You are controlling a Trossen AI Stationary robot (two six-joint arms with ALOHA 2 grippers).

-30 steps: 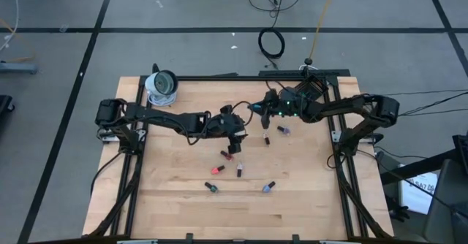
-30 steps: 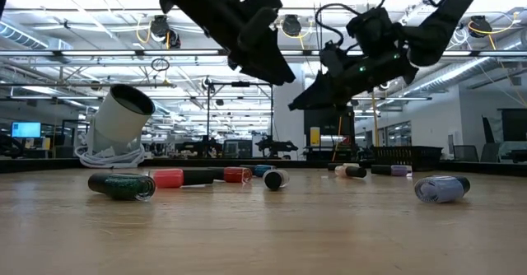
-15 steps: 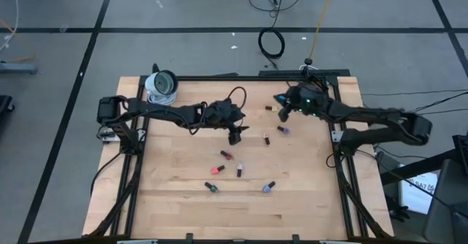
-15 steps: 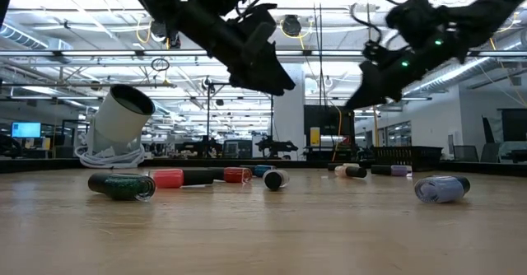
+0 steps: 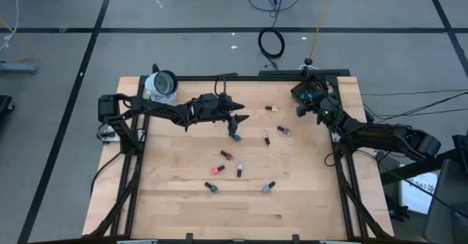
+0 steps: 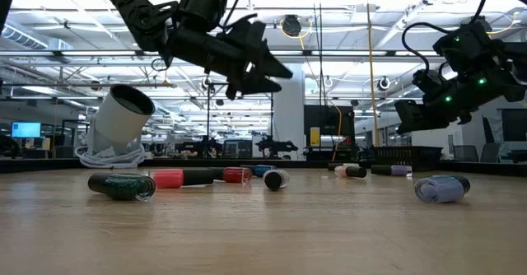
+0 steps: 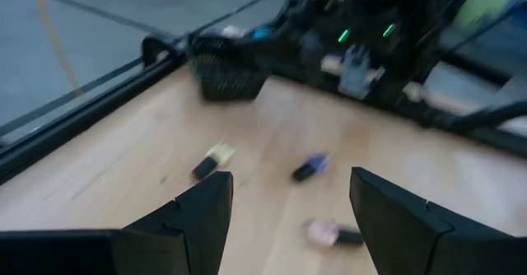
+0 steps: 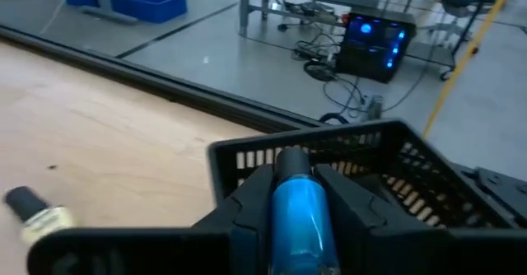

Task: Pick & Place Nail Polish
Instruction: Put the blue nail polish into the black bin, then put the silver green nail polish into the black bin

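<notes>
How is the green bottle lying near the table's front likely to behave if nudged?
The green bottle lies on its side on the bare wooden table, and its body looks round, so a sideways nudge would probably roll it. It looks small and glossy, likely light, hard and somewhat slippery. It probably won't flex.

Bright, even indoor lighting from rows of ceiling lamps (image 6: 123, 16) gives soft, faint shadows on the wooden table (image 5: 183, 200). One wrist camera's picture is smeared with motion blur; the table-level picture is sharp.
</notes>
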